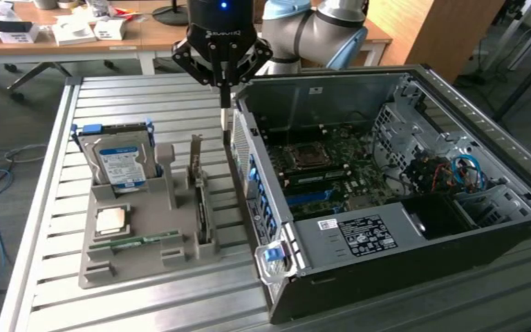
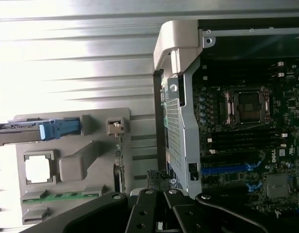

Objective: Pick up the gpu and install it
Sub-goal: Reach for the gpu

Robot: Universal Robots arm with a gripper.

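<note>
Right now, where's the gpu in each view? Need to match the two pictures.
Exterior view: gpu stands on edge in the grey holder, between hard drive and PC case.
Wrist view: gpu edge-on, same slot, beside the PC case.
Shared landmark: the blue-railed hard drive.

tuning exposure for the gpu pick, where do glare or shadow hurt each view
Wrist view: strong glare washes out the table slats, and the pale chip in the grey tray blooms white, while the motherboard sits dim. Exterior view: light is even, mild sheen on the table, with deep shadow in one bay of the computer case.
</note>
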